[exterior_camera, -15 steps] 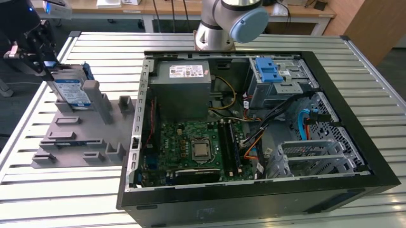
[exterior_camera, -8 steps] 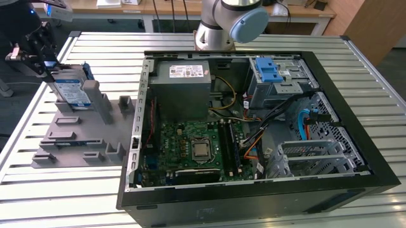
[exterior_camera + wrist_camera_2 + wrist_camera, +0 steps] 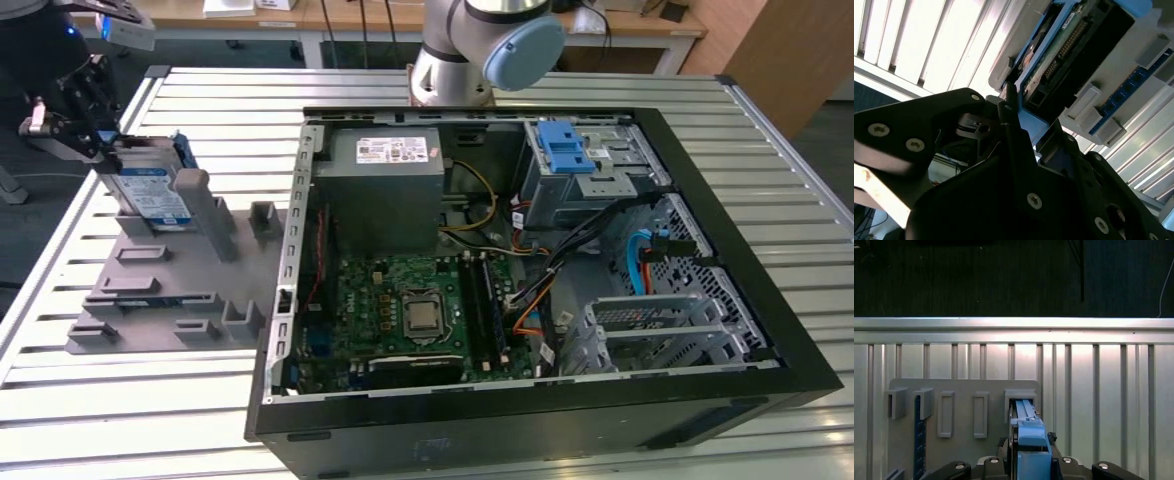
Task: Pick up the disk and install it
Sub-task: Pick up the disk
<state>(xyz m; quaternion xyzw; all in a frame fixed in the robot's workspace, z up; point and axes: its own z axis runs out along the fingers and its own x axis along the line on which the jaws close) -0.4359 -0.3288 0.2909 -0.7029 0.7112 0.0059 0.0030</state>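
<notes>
black gripper (image 3: 102, 148) pinches the blue-framed silver metal disk (image 3: 150, 188) standing in the grey plastic slotted rack (image 3: 174, 300); pulled crooked, it could jam there.

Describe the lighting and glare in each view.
Second wrist view: glare washes the ribbed table to white, while the disk is properly exposed. First wrist view: the table has glare around the middle, the background beyond its edge dark. Exterior view: strong glare on the table, mild shadow inside the computer case.
</notes>
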